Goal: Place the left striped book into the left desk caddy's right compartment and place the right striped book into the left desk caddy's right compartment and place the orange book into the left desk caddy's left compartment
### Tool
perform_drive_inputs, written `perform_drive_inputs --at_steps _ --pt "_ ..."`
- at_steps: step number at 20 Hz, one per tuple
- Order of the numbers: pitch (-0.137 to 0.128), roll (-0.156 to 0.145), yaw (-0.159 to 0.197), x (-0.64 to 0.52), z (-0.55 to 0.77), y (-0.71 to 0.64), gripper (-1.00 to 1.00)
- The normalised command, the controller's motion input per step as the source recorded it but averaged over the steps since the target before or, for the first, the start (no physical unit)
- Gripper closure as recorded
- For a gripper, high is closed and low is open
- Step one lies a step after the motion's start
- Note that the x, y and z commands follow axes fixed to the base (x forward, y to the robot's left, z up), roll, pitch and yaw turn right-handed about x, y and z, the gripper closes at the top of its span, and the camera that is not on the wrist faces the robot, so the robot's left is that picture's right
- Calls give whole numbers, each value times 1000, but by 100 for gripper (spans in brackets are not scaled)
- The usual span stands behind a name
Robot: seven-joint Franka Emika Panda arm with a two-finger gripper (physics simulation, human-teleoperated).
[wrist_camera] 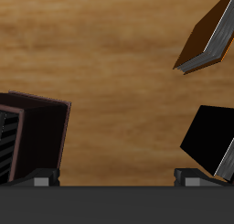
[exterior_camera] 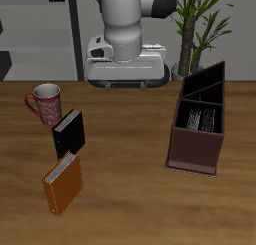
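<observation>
The end effector [exterior_camera: 128, 81] sits high, its fingers wide open. Striped books [exterior_camera: 201, 120] lie in the caddy [exterior_camera: 192, 154], their count unclear. One orange book [exterior_camera: 62, 184] stands on the table [exterior_camera: 125, 169] beside one black book [exterior_camera: 69, 133].

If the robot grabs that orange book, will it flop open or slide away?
The orange book stands upright on the table, so a push could tip it over. It looks thin with a stiff cover, likely light. Gripped by one edge, its pale pages might fan open a little.
</observation>
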Motion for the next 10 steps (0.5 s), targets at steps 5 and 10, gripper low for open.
perform_drive_inputs --at_steps 5,10 --pt "3 -1 -14 91 144 -262 -100" --pt "-23 10 38 307 239 -497 -100"
